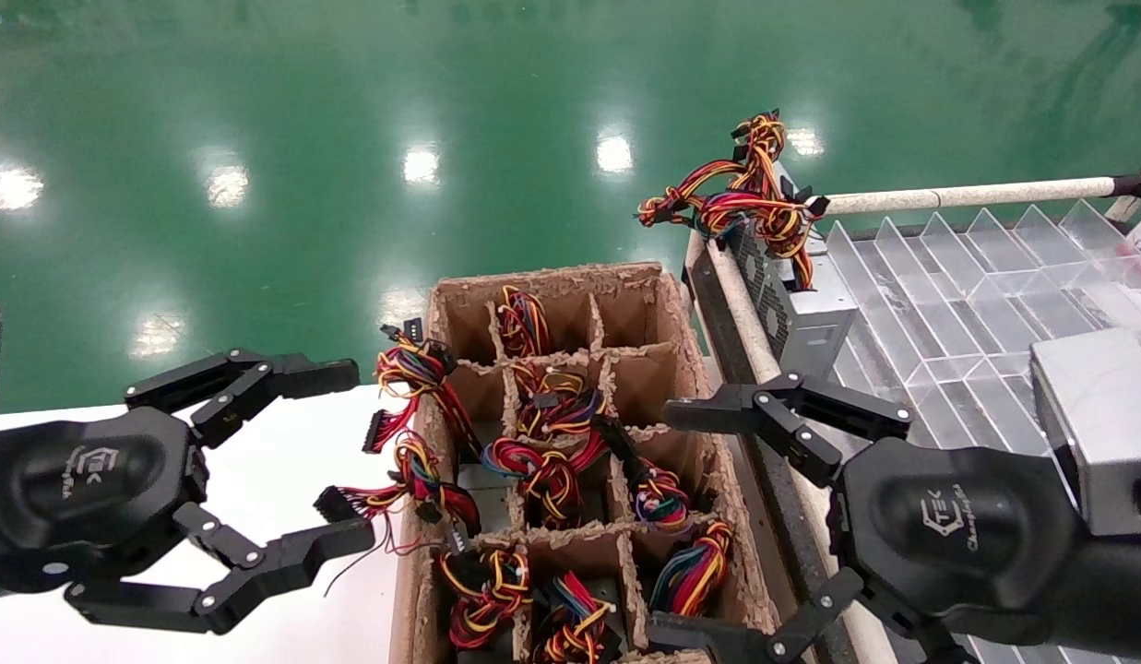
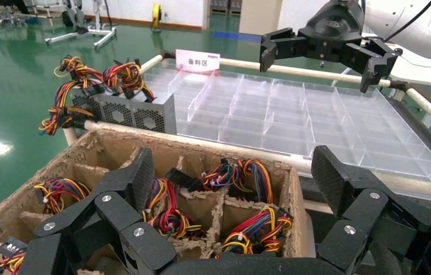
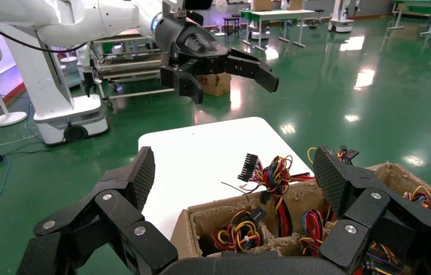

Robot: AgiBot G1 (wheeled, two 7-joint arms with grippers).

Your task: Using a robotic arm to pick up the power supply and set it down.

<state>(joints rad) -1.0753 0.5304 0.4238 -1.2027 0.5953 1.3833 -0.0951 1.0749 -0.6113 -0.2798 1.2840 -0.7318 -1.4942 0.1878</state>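
**Two grippers hover wide open over box of power supplies**

Both grippers flank the cardboard box [image 1: 570, 461], fingers spread and holding nothing: the left gripper [image 1: 335, 452] above the box's left edge by the white table [image 1: 256, 480], the right gripper [image 1: 667, 521] over its right edge. Power supplies [image 1: 547, 470] sit in the box's compartments, wire bundles uppermost. Another, grilled unit [image 1: 791, 295] stands on the clear divider tray [image 1: 976, 295] right of the box.

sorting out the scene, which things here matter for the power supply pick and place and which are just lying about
Job:
left gripper, open
right gripper, open
cardboard crate of wired power supplies
clear divider tray
grille-sided power supply

Lying about:
white table
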